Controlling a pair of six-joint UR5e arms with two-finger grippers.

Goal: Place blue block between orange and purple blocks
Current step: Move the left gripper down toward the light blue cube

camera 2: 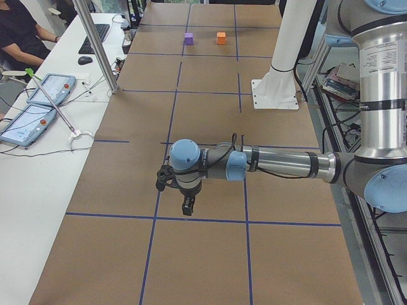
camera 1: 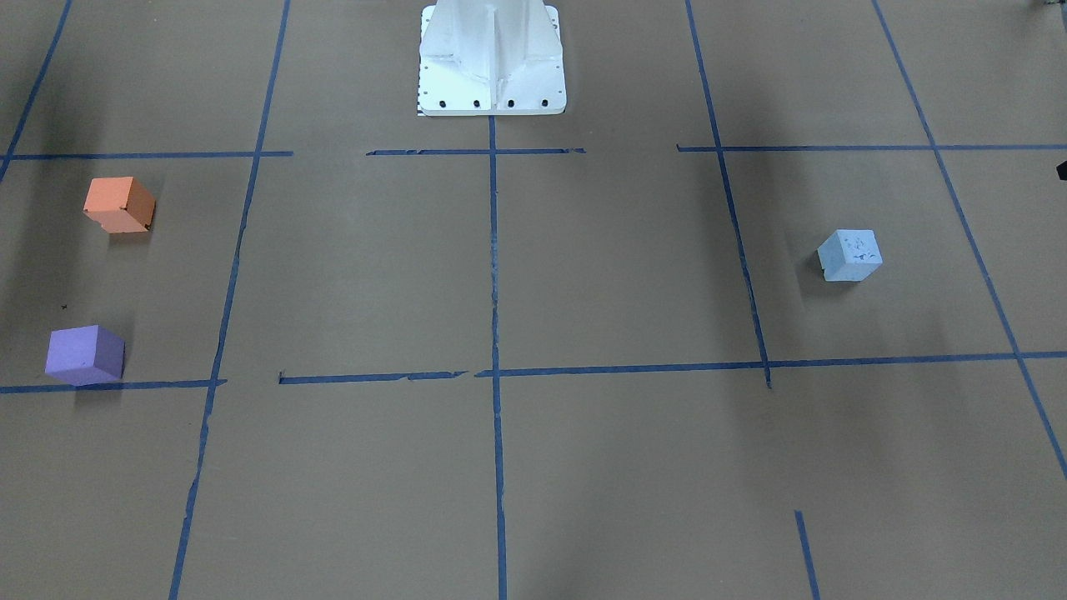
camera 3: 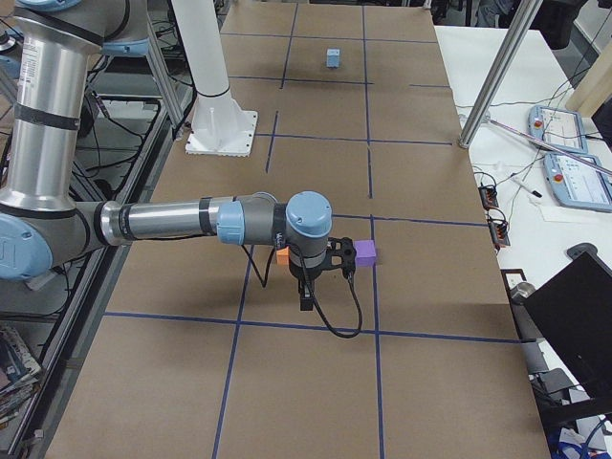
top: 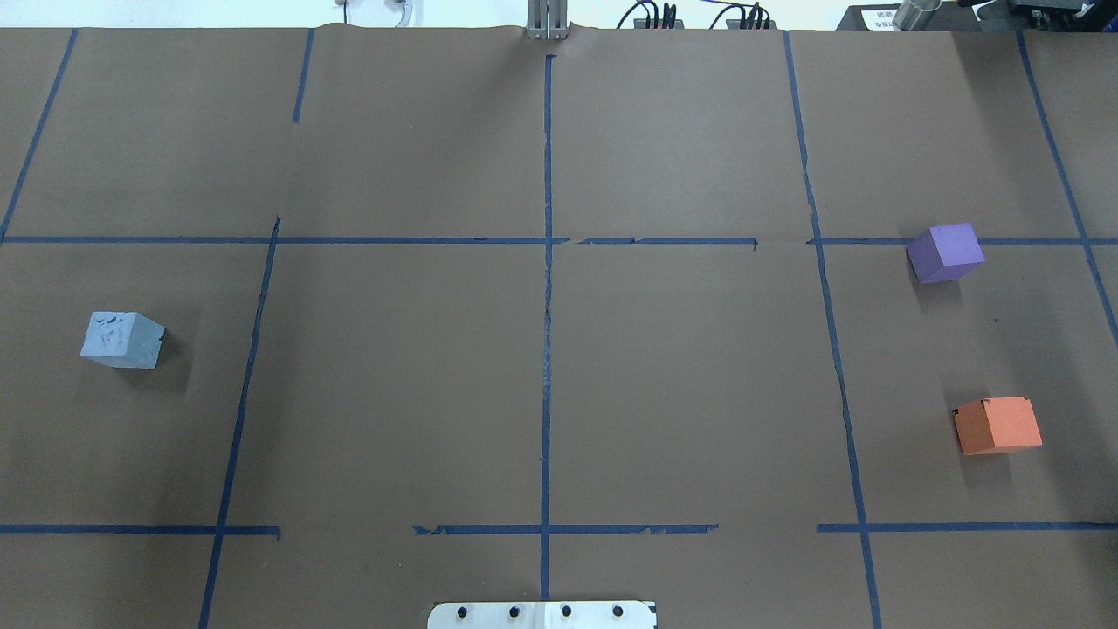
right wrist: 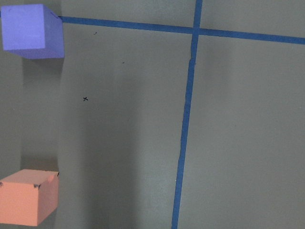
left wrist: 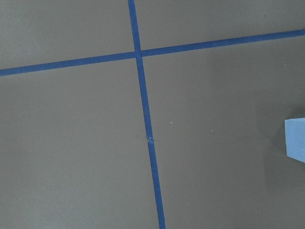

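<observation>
Sitting alone on the brown tabletop (top: pixel 393 393), the blue block (top: pixel 122 340) is on the robot's left side. It has dark marks on its top. The orange block (top: pixel 997 425) and the purple block (top: pixel 945 253) are far away from it, on the robot's right side. These two are apart from each other. The orange block is nearer the robot. The purple block is farther out and touches one of the blue tape lines (top: pixel 546 349).

The left pincer (camera 2: pixel 186 206) hangs over the tabletop and points down. Its wrist camera sees only a corner of the blue block. The right pincer (camera 3: pixel 304 296) points down too, near the orange and purple blocks. Both pincers show only in the side views, so I cannot tell how wide they are, but they hold nothing.
</observation>
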